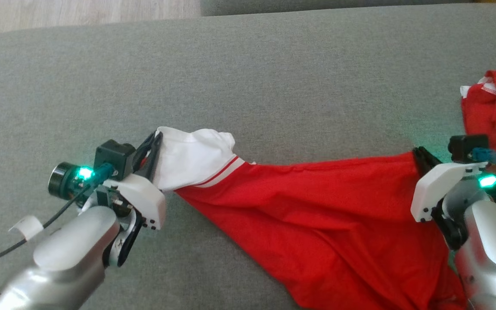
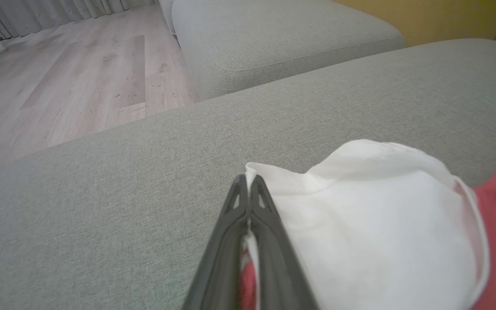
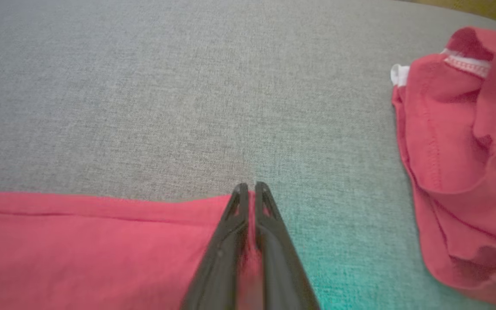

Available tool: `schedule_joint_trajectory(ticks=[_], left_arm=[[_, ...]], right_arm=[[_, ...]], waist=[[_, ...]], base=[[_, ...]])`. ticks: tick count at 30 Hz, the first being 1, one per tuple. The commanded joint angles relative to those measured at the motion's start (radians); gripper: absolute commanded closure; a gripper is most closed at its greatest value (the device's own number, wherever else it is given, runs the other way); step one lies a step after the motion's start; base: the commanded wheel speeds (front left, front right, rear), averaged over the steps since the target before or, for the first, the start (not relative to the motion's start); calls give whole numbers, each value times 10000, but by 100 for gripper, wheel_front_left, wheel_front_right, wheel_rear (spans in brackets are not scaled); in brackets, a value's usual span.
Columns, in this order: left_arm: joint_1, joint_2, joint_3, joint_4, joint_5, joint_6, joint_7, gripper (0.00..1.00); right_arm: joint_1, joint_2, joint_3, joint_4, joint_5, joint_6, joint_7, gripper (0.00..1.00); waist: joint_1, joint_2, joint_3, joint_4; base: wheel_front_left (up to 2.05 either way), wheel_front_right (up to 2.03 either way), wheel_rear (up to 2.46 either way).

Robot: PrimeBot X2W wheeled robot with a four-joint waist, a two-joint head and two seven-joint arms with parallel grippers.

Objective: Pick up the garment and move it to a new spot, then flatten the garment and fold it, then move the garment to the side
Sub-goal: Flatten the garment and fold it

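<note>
One grey-green fabric sofa cushion (image 1: 274, 64) carried a red cloth garment (image 1: 317, 206), stretched from 9 to 3 o'clock in the head view. At 9 o'clock the left gripper (image 1: 151, 144) was clamped on its white sleeve (image 1: 192, 157); at 3 o'clock the right gripper (image 1: 420, 155) was closing on its red edge.

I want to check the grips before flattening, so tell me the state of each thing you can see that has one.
garment: pulled out between both grippers over the grey cushion, unfolded, not flat.
white sleeve: puffed up, pinched at its end.
left gripper: shut on the white sleeve.
right gripper: closing on the garment's red edge.
red bundle: crumpled; whether it joins the garment is hidden.
</note>
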Motion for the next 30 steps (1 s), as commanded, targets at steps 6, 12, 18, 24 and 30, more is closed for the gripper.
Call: schedule_joint_trajectory(ticks=[6,12,18,24,30], left_arm=[[-552,526,525,-231,69,175,-80,100],[-644,641,658,-289,77,126,-369,100],[-1107,646,1009,-514,43,-109,-899,100],[-2813,792,1341,-498,180,-796,-620,100],[-5927,607,1656,660,993,-1718,-719,100]], right_arm=[[-48,-138,158,-489,121,-7,119,100],[-106,-260,-67,-1013,199,-7,-272,100],[-554,-458,-407,-1734,272,-7,-838,100],[-2281,-654,-875,-2379,94,-7,-1349,100],[-5608,-849,-743,-2187,7,-7,-1780,100]], waist=[[0,0,-16,-18],[0,0,-140,-90],[0,0,-242,-174],[0,0,157,-241],[0,0,1042,-282]], base=[[0,0,0],[0,0,0],[0,0,0],[0,0,0],[0,0,0]])
